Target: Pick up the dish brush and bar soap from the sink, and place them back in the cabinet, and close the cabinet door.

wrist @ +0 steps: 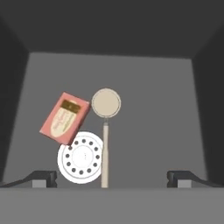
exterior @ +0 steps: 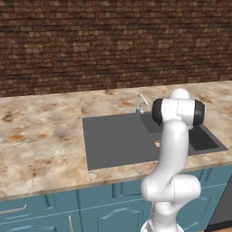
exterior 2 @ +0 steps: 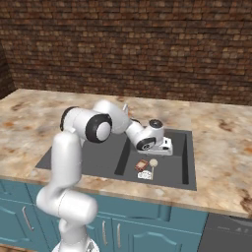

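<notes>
I'm hovering over the deep section of the sink (wrist: 175, 96), gripper (wrist: 111, 177) spread wide and holding nothing. Left to right in the hand view: the bar soap (wrist: 64, 118), a small reddish block with a paler printed face, lies skewed and overlaps the rim of the white perforated drain disc (wrist: 81, 157); just beside it the dish brush (wrist: 105, 131) lies flat, round cream head away from me, thin tan handle pointing back between my fingertips. I judge the handle the better first grab: drop straight down and straddle its narrow shaft mid-length, clear of the soap.
</notes>
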You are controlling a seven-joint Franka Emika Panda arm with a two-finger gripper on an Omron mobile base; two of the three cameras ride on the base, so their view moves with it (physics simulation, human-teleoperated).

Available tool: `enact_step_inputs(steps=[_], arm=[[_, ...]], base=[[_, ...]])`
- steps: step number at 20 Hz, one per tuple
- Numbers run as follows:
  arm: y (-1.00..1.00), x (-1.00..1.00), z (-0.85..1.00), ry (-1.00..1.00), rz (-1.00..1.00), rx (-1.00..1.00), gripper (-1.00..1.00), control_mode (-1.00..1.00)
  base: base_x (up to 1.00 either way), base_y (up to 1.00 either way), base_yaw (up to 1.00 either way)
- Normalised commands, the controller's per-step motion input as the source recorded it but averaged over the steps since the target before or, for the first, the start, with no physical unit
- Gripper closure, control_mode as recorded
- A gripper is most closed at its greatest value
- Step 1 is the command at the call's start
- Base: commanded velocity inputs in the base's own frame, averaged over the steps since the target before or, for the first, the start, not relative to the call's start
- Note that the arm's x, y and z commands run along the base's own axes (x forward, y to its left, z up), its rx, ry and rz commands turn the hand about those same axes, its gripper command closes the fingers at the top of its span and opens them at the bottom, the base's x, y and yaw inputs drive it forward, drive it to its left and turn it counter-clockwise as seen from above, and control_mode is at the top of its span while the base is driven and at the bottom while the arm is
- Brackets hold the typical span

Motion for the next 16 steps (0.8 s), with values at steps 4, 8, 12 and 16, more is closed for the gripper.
enact_step_inputs(steps=[4,8,12,16], arm=[[-0.06,0.01,-0.47,0.0,0.0,0.0,-1.0,-1.0],[0.0,0.04,-0.43,0.0,0.0,0.0,-1.0,-1.0],[0.0,0.1,-0.38,0.0,0.0,0.0,-1.0,-1.0],[0.0,0.18,-0.31,0.0,0.0,0.0,-1.0,-1.0]], base=[[0.0,0.0,0.0],[0.0,0.0,0.0],[0.0,0.0,0.0],[0.0,0.0,0.0]])
